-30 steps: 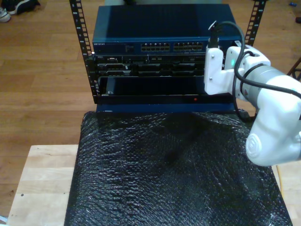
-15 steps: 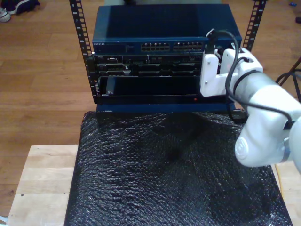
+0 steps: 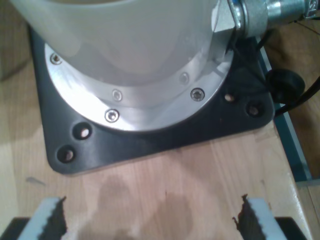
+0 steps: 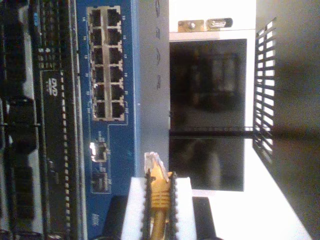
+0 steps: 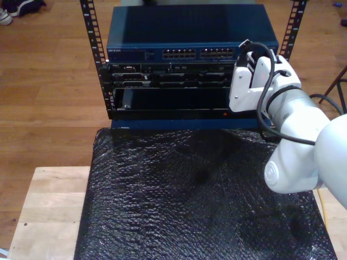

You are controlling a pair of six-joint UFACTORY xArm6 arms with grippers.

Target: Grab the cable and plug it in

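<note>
The grab is done: my second gripper is clamped on the cable, its clear plug poking out just short of the switch ports. Plugging in is left. My first gripper hangs apart over the surface, holding nothing.

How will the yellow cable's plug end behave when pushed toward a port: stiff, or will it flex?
The yellow cable sits clamped in my second gripper just behind its clear plug, so the short free tip probably stays fairly stiff. The plug looks slightly tilted, so it may deflect on contact with the blue switch. Its thin clear plastic seems fragile.
</note>
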